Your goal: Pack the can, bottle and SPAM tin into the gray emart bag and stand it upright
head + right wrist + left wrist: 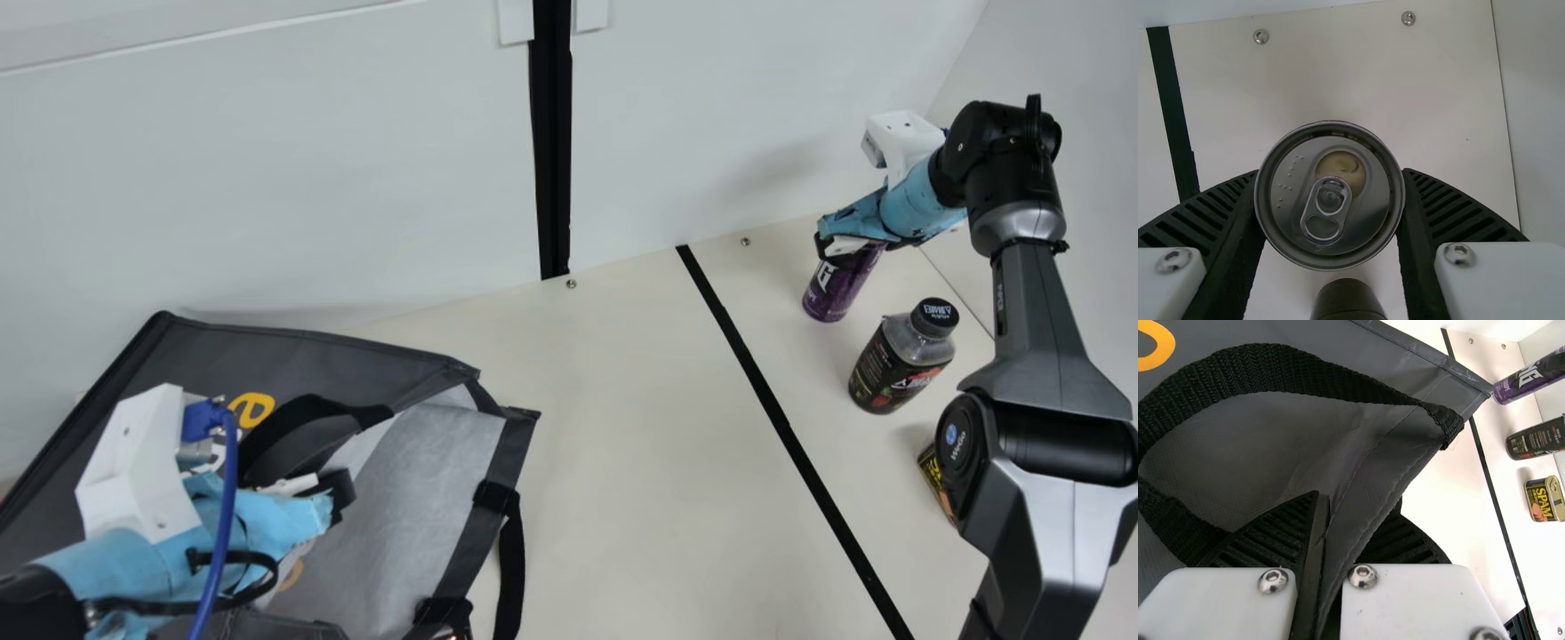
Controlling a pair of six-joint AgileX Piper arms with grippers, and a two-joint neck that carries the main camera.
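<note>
Right arm [1036, 329]: bent, right of gray bag [338, 356].
Can [836, 289]: purple, silver-topped.
Bottle [898, 360]: black-capped.
SPAM tin [1542, 499]: yellow-labelled.
Left pincer [342, 496]: clamped on bag's edge.
Right pincer [849, 246]: closing on can.

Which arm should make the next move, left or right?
Right, I'd say: its gripper has the can between its fingers, while the left gripper pinches the bag's edge.

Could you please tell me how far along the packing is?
Nothing looks packed yet: the can, bottle and SPAM tin are outside the bag, which lies down, its edge in the left gripper. The right gripper is closing on the can. Remaining: packing all three, standing the bag upright.
</note>
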